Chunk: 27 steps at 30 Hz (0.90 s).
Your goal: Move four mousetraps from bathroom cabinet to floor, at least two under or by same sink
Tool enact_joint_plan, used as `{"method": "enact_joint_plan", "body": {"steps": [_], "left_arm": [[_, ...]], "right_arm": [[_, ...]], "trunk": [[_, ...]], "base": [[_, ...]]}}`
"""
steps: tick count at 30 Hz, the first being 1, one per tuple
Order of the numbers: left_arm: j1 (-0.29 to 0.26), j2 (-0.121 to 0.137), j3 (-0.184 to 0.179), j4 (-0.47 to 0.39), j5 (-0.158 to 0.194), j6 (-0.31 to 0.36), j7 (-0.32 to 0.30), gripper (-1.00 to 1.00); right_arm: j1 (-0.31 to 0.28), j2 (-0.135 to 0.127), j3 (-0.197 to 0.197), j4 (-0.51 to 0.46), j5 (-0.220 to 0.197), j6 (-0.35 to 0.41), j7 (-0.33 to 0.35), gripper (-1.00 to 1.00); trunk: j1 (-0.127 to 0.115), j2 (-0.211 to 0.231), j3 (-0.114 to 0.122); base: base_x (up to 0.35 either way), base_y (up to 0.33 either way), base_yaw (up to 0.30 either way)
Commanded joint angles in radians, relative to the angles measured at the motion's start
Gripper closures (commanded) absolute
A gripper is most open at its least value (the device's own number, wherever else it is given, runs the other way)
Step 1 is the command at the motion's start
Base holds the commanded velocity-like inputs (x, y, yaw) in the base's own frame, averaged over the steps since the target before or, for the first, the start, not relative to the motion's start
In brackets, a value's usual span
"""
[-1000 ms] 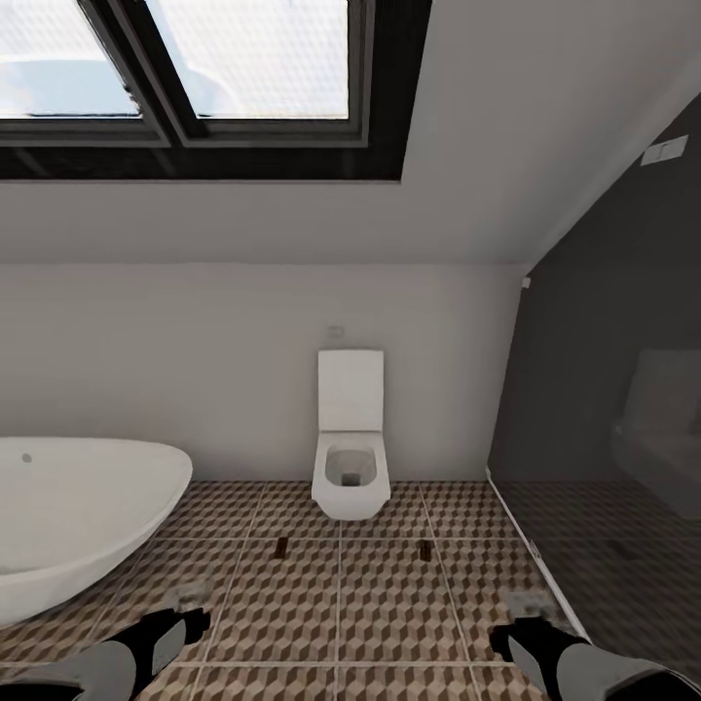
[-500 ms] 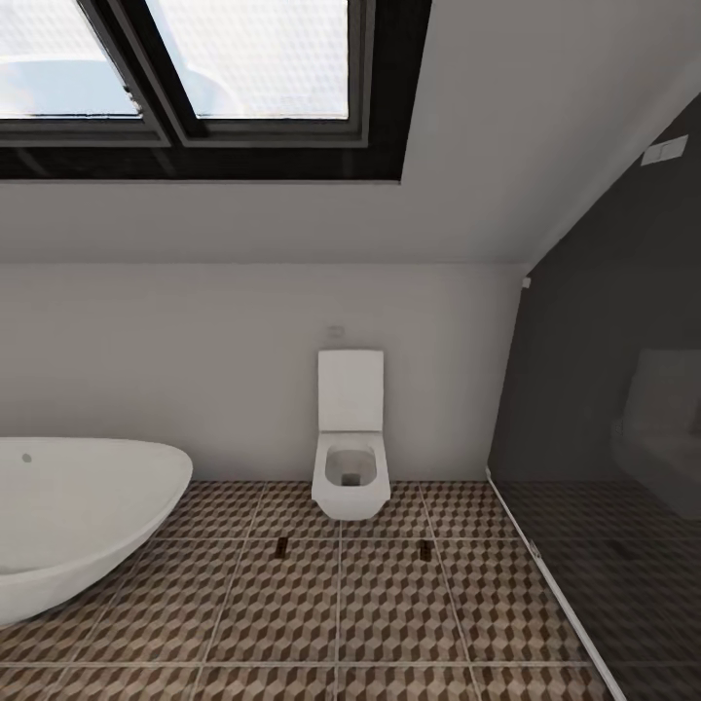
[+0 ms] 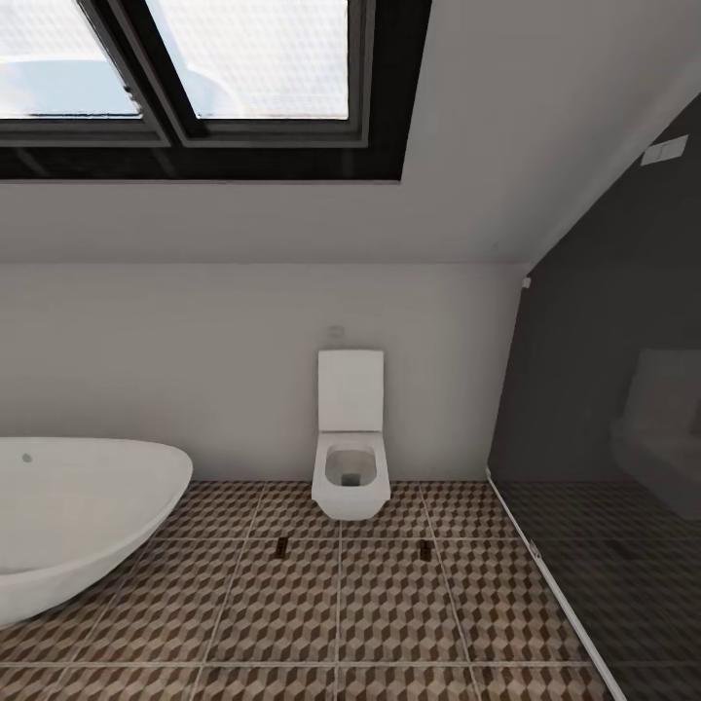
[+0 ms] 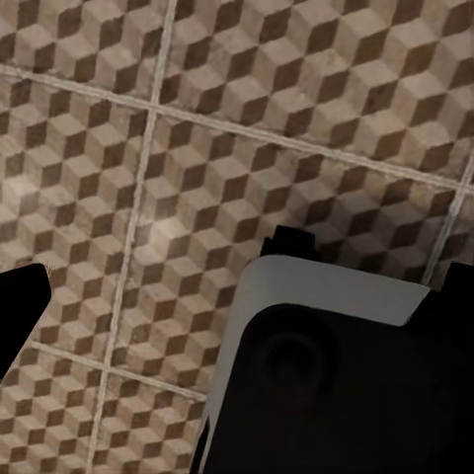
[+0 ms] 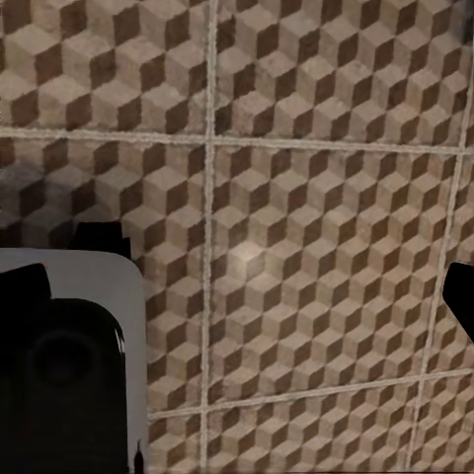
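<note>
Progress: I count two traps, one [image 3: 281, 547] and another [image 3: 425, 550], on the floor [image 3: 341, 613] at 12 o'clock, before the toilet [image 3: 350, 458]; I judge two remain, and I see no sink.
Grippers: over bare tiles, none near a trap; I cannot tell open or closed.

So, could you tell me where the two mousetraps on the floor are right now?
In the head view, one mousetrap lies on the bathroom floor in front of the toilet toward the bathtub, the other mousetrap toward the dark glass wall.
</note>
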Motion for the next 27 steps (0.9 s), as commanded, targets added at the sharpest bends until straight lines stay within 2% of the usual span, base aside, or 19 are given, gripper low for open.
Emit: {"method": "enact_joint_plan", "body": {"steps": [1, 9, 19, 25, 27], "left_arm": [[0.008, 0.0, -0.009, -0.001, 0.008, -0.001, 0.002, -1.0], [0.05, -0.001, -0.009, 0.0, 0.007, -0.084, 0.002, -1.0], [0.059, -0.001, -0.009, -0.001, 0.007, -0.121, 0.003, -1.0], [0.059, 0.002, -0.009, -0.002, 0.003, -0.126, 0.003, -1.0], [0.06, 0.004, -0.011, -0.005, 0.0, -0.127, 0.003, -1.0]], "right_arm": [[0.007, 0.0, 0.009, 0.001, -0.008, -0.004, 0.0, -1.0], [0.06, 0.003, 0.008, 0.001, -0.008, -0.063, 0.003, -1.0], [0.095, 0.021, 0.007, 0.001, -0.011, -0.093, 0.003, -1.0], [0.099, 0.028, 0.007, 0.001, -0.062, -0.105, 0.003, -1.0], [0.099, 0.026, 0.007, 0.001, -0.094, -0.107, 0.003, -1.0]], "trunk": [[0.0, -0.001, -0.001], [0.0, -0.001, -0.001], [0.0, -0.001, -0.001], [0.0, -0.001, -0.001], [0.0, -0.001, -0.001]], "base": [[0.0, 0.0, 0.0], [0.0, 0.0, 0.0], [0.0, 0.0, 0.0], [0.0, 0.0, 0.0], [0.0, 0.0, 0.0]]}}
